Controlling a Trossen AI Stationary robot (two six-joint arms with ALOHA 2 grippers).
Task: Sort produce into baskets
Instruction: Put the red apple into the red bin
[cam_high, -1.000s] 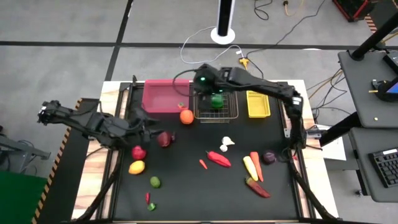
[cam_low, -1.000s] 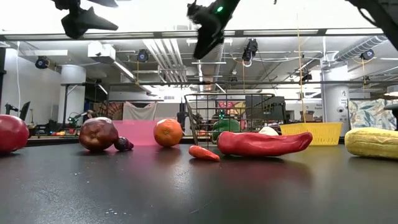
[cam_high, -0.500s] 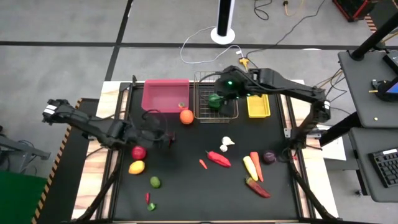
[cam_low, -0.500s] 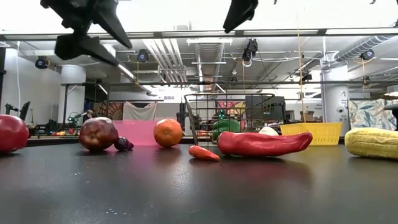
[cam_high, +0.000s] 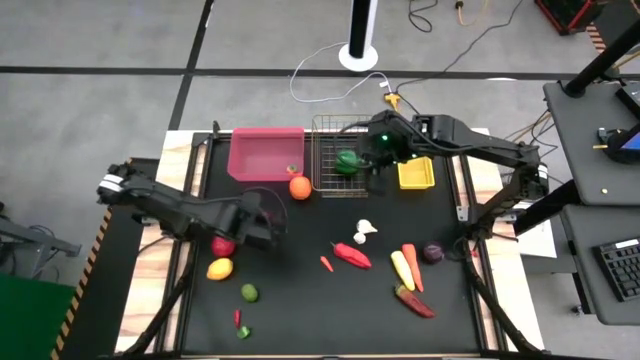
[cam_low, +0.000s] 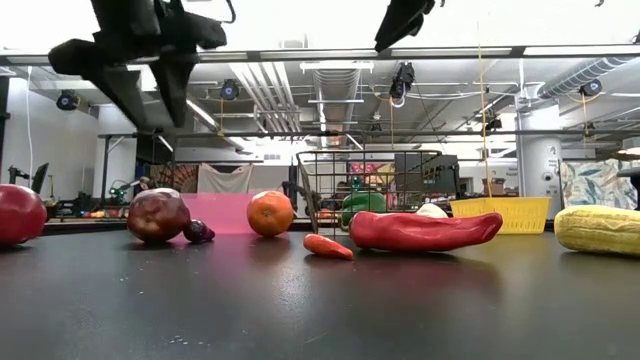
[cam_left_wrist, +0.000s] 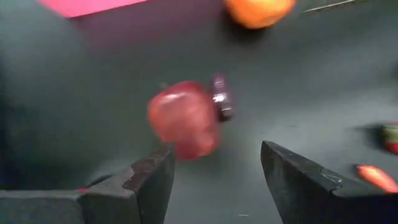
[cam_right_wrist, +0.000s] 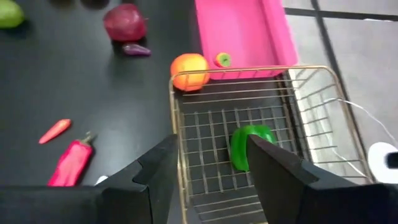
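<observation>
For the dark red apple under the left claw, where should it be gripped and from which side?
Probably across the dark red apple's round middle, coming straight down from above. It sits on the table with a small purple piece touching one side, so the fingers should close on the two sides away from that piece. The left claw stands open over it.

left arm (cam_high: 165, 205): black jointed links, a white patch at its outer end
right arm (cam_high: 470, 150): black links, glossy casing, a small green light glowing near the wrist
left gripper (cam_left_wrist: 214, 180): two dark, blocky, matte fingers with angled tips
right gripper (cam_right_wrist: 208, 174): two dark wedge-shaped fingers, smooth faces, bevelled edges
</observation>
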